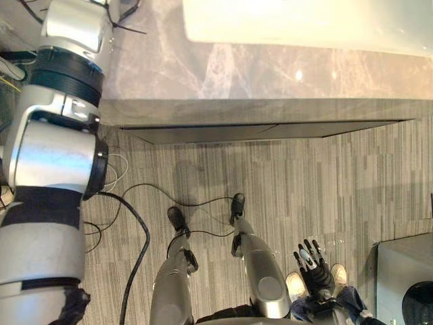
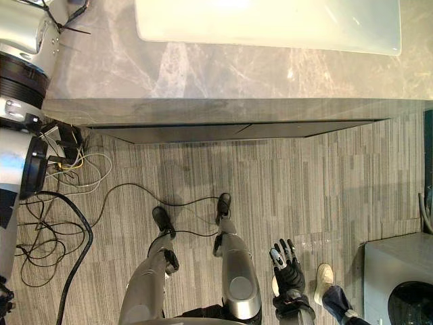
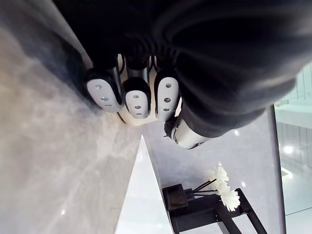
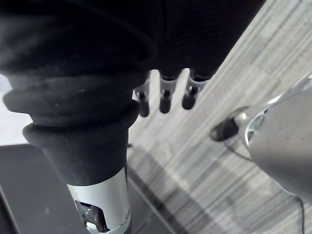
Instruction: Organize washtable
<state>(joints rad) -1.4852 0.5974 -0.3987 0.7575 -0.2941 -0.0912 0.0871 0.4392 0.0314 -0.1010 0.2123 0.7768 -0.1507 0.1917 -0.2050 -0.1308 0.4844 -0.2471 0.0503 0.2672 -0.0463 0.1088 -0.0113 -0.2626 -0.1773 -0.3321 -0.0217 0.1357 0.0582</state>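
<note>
One robot hand, the left, above washtable.

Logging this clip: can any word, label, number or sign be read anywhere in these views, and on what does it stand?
None can be read.
The marble counter, the white basin, the grey box on the floor and the dark holder with white flowers show no print.
</note>
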